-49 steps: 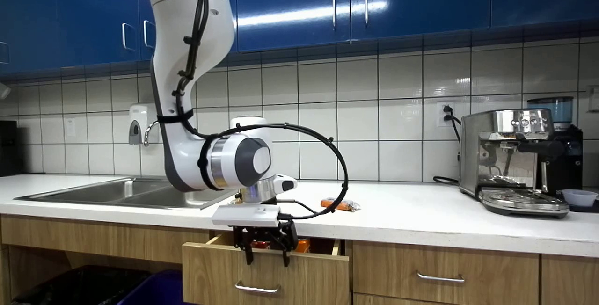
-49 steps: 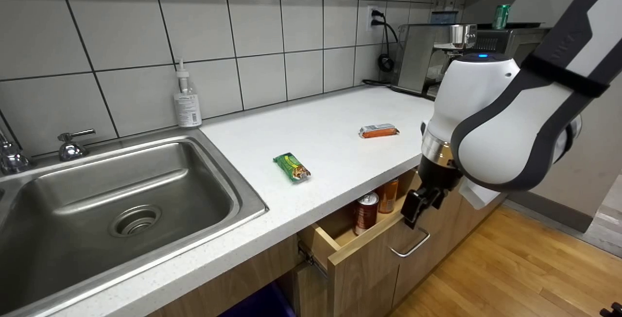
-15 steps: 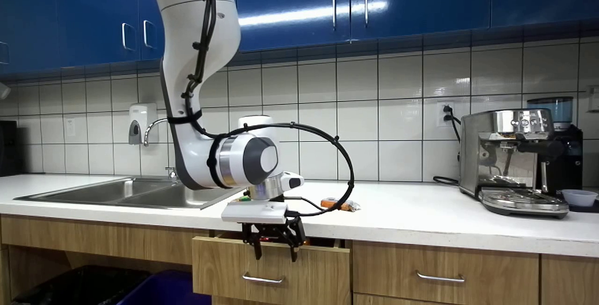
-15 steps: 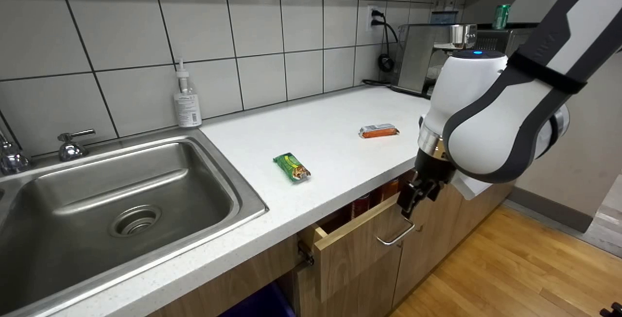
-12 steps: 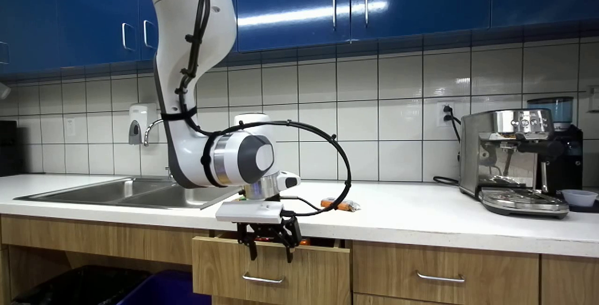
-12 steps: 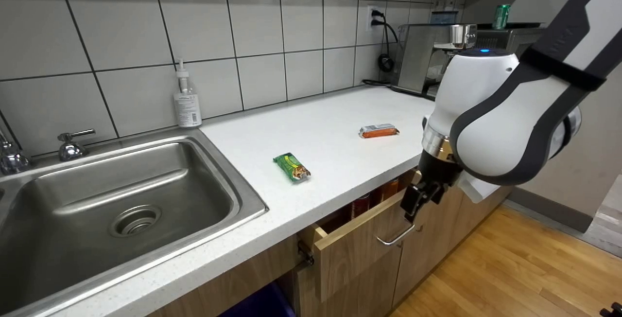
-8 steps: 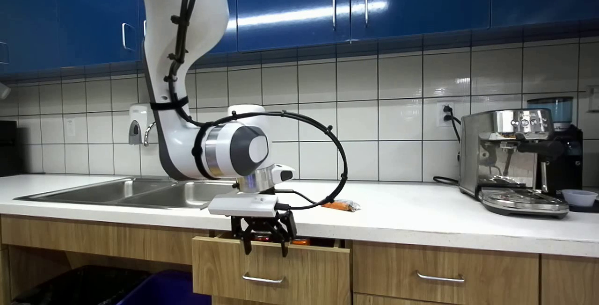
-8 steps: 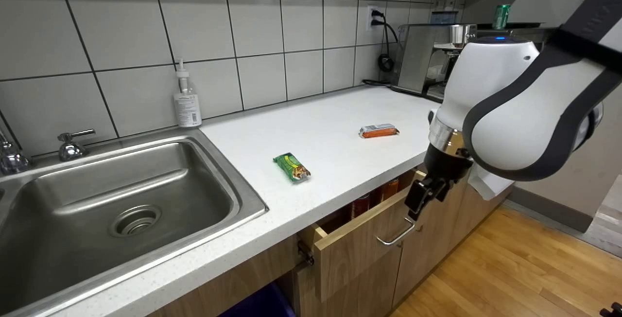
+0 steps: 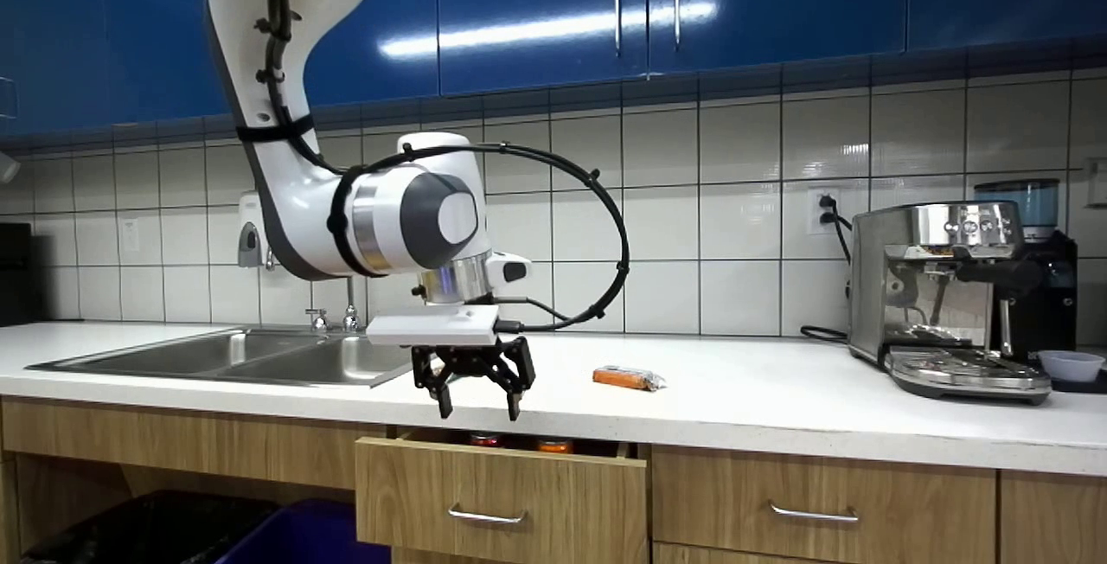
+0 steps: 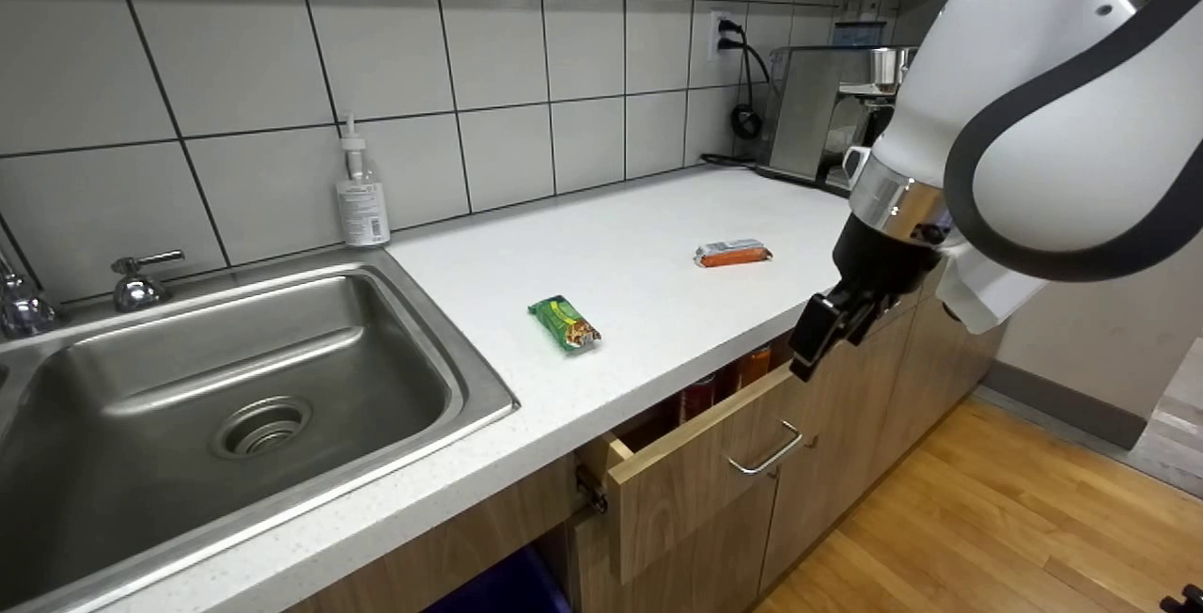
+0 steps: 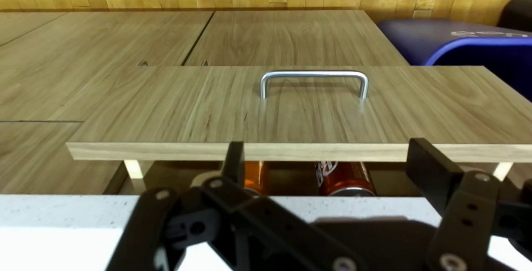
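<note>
Wrist view: drawer (image 11: 199,117) lies below the gripper (image 11: 327,143), standing part-way out from under the front edge of the counter (image 9: 761,395). Long axis of the drawer front runs parallel to that edge; the fingers (image 11: 235,163) spread along the same line. In an exterior view the fingertips (image 9: 514,406) hang above the drawer's top edge, apart from it. Gripper released: nothing between the fingers. Drawer front: brown wood grain, paler top edge, silver bar handle (image 11: 314,73) near mid-face. Inside, side by side: red can (image 11: 343,179), orange can (image 11: 254,175).
</note>
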